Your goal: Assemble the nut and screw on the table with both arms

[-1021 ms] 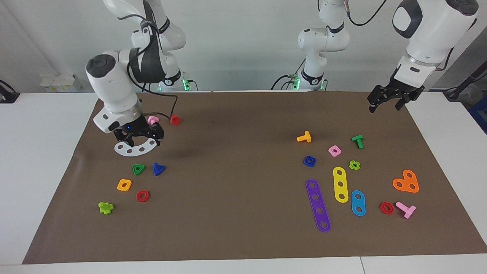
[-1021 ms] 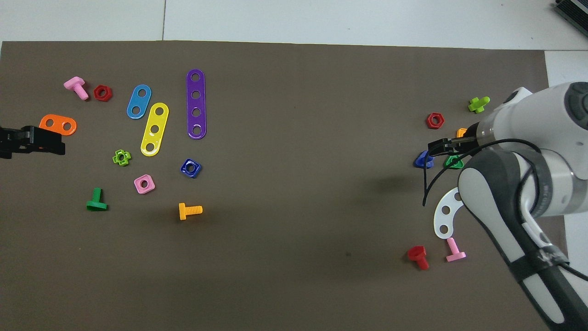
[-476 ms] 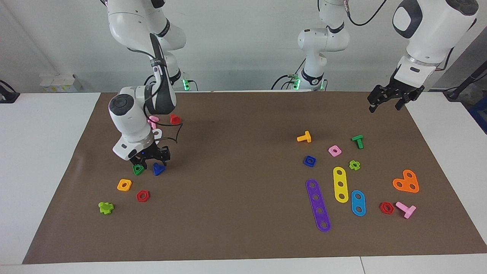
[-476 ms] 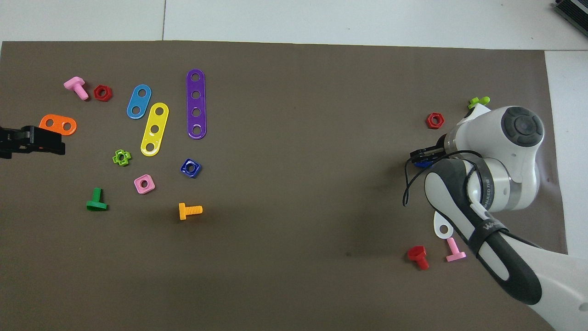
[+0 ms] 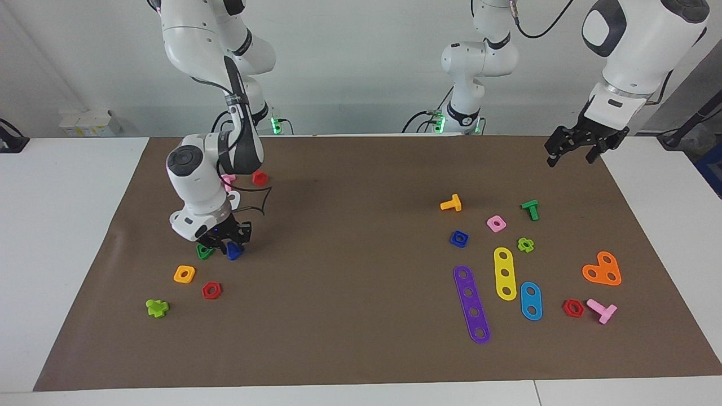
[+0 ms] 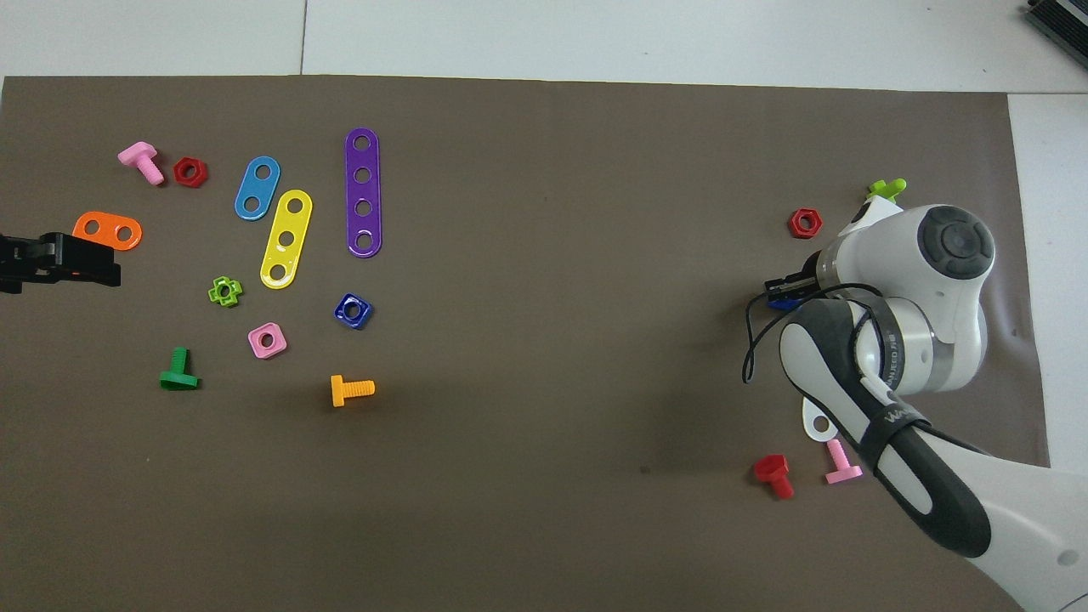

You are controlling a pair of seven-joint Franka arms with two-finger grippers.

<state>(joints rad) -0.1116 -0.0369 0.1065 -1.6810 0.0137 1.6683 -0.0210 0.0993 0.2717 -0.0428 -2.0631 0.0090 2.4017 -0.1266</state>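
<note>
The blue screw (image 5: 235, 252) lies on the brown mat (image 5: 350, 225) toward the right arm's end of the table. My right gripper (image 5: 225, 243) is low over it, closing, its fingers straddling the screw, which it partly hides. In the overhead view only a blue edge of the screw (image 6: 775, 300) shows under the right gripper (image 6: 786, 287). The blue square nut (image 5: 459, 238) lies toward the left arm's end, also seen from overhead (image 6: 353, 310). My left gripper (image 5: 575, 148) waits open and empty, raised over the mat's corner.
A green triangular nut (image 5: 203, 251) lies right beside the screw, with an orange square nut (image 5: 184, 274) and a red hex nut (image 5: 211, 290) close by. A pink square nut (image 5: 496, 223), an orange screw (image 5: 451, 203) and a purple strip (image 5: 471, 303) lie around the blue nut.
My right arm has lowered almost straight down onto the blue screw. The left arm has not moved.
</note>
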